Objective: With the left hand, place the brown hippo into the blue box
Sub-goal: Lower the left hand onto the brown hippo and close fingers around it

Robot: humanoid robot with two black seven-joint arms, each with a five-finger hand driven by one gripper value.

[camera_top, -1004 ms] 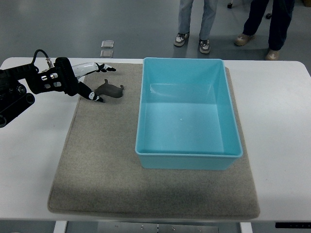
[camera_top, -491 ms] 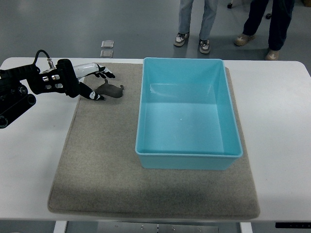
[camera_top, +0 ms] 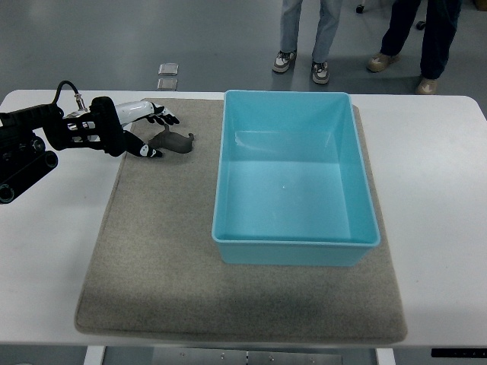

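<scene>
A small dark brown hippo (camera_top: 173, 141) lies on the grey mat (camera_top: 167, 251) near its far left corner, left of the blue box (camera_top: 292, 179). My left hand (camera_top: 154, 133) reaches in from the left edge and sits right at the hippo's left side. Its fingers (camera_top: 164, 116) curl over the toy's far side and the thumb (camera_top: 149, 151) lies at its near side, closing around it. The hippo still rests on the mat. The box stands open and holds nothing. No right arm shows.
The white table (camera_top: 434, 175) carries the mat and box. Two people's legs and shoes (camera_top: 319, 71) stand on the floor beyond the table's far edge. Two small grey squares (camera_top: 167, 75) lie on the floor behind the far left.
The fingers have curled down from a spread pose toward the hippo, and the hand has drawn slightly closer around it. The hippo has barely moved.
</scene>
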